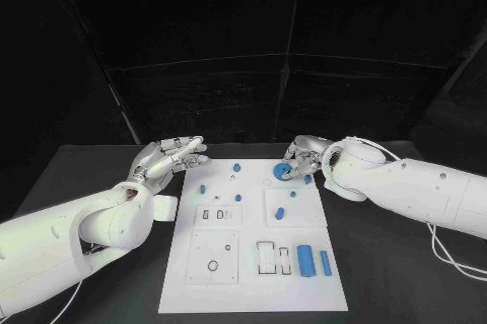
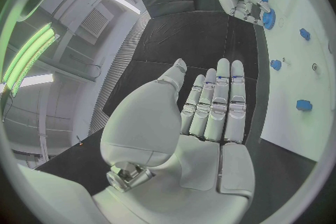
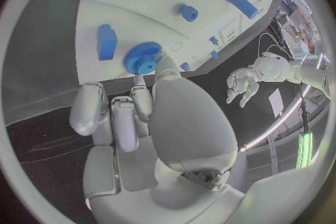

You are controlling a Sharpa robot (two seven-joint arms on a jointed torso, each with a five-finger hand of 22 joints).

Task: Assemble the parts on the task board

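right hand [image 1: 301, 159] pinching blue gear [image 1: 282, 170] at task board [image 1: 254, 296] far edge

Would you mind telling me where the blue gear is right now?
In the head view the blue gear sits at the far right of the task board, at the fingertips of the right hand; whether the hand grips it is unclear.

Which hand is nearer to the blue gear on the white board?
The right hand: its fingertips are at the blue gear near the far edge of the board. The left hand hovers open off the board's far left corner, well away from it.
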